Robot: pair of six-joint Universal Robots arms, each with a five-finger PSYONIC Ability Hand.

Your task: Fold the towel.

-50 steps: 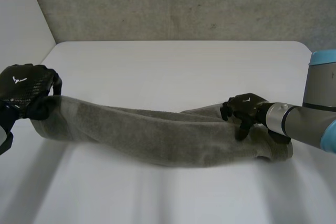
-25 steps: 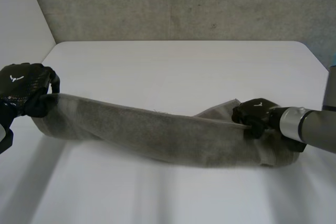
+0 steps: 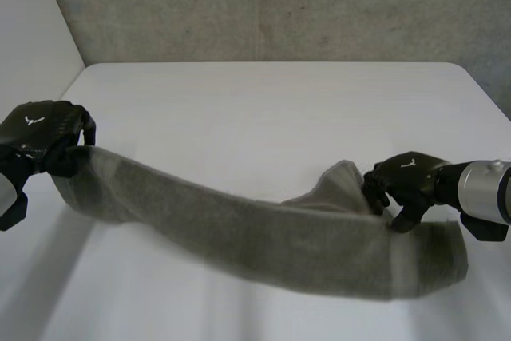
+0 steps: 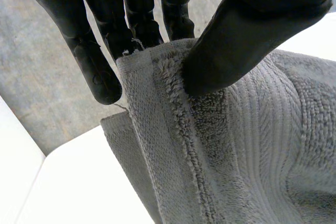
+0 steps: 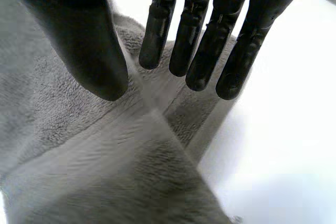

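One white table [image 3: 263, 101] takes up most of the scene. Across its near half runs the grey towel [image 3: 263, 233], bunched into one long band strung from hand to hand and sagging in the middle. The left hand [image 3: 40, 133] is out by the table's left edge and has the towel's end. Its thumb [image 4: 236, 40] squeezes the hemmed edge against the fingers [image 4: 139, 19], which sit close together behind the cloth. The right hand [image 3: 407, 180] sits on the band near its other end, with a little peak of cloth standing up just beside it. Its fingers [image 5: 199, 51] are straight and slightly fanned, thumb held apart. The towel lies right under the fingertips, nothing pinched as far as I can see.
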